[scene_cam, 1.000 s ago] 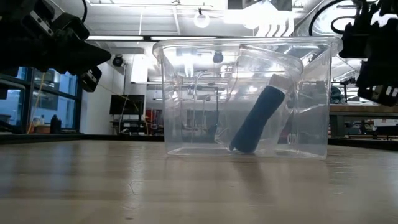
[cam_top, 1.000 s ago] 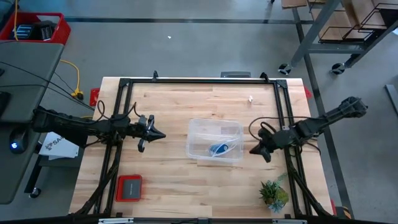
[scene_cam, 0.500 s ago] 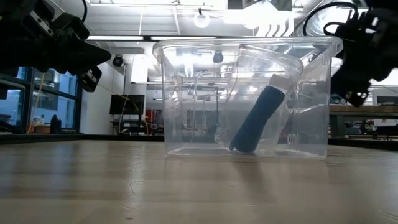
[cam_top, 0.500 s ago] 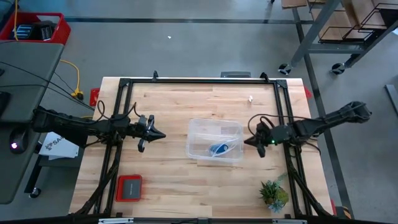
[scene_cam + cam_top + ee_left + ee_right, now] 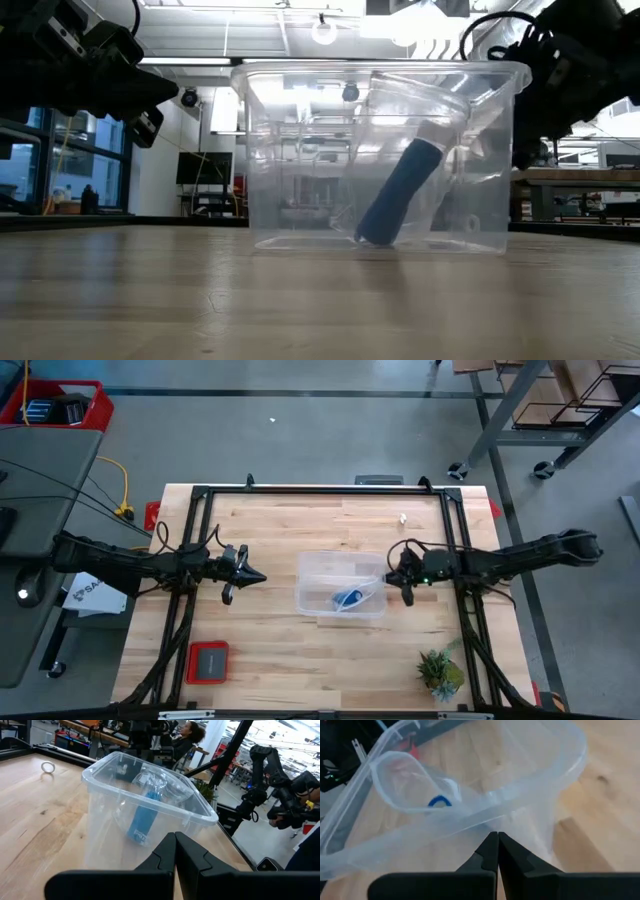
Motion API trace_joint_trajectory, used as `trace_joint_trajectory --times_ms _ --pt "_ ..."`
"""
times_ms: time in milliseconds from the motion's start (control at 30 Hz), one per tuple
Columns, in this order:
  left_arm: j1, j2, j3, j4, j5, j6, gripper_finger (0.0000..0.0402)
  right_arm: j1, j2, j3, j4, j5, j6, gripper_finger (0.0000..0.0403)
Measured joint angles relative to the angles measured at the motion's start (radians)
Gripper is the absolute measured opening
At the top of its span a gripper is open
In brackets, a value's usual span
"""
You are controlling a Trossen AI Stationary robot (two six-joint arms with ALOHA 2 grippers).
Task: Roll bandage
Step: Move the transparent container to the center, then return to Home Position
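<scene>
Your right gripper (image 5: 398,577), fingers shut and empty, reached the tub (image 5: 312,600) and nudged it leftward; the bandage (image 5: 398,192) remained inside, unrolled work pending. Left gripper (image 5: 258,576) closed, idle.

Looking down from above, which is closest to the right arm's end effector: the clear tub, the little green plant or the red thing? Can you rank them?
From the right end effector, in the high view:
1. Clear tub, right at its tip, mid-table.
2. Green plant, near the table's front edge on the right arm's side.
3. Red thing, front corner on the left arm's side.
</scene>
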Motion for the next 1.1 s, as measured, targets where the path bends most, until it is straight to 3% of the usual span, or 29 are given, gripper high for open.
trace_joint_trajectory --times_ms 133,367,500,667,867,1000,1100 --pt "0.0 0.0 0.0 0.0 0.0 0.0 0.0 -0.054 0.018 0.0 0.08 -0.018 -0.069 0.0" --pt "0.0 0.0 0.0 0.0 0.0 0.0 0.0 -0.224 0.004 0.0 0.149 -0.207 -0.126 0.0" --pt "0.0 0.0 0.0 0.0 0.0 0.0 0.0 -0.248 -0.034 0.0 0.147 -0.28 -0.116 0.0" --pt "0.0 0.0 0.0 0.0 0.0 0.0 0.0 -0.183 -0.087 0.0 0.148 -0.21 -0.108 0.0" --pt "0.0 0.0 0.0 0.0 0.0 0.0 0.0 -0.019 -0.112 0.0 0.149 -0.011 -0.125 0.0" --pt "0.0 0.0 0.0 0.0 0.0 0.0 0.0 0.043 -0.115 -0.004 0.157 0.048 -0.172 0.0" --pt "0.0 0.0 0.0 0.0 0.0 0.0 0.0 0.055 -0.157 -0.09 0.308 0.062 -0.169 0.0"
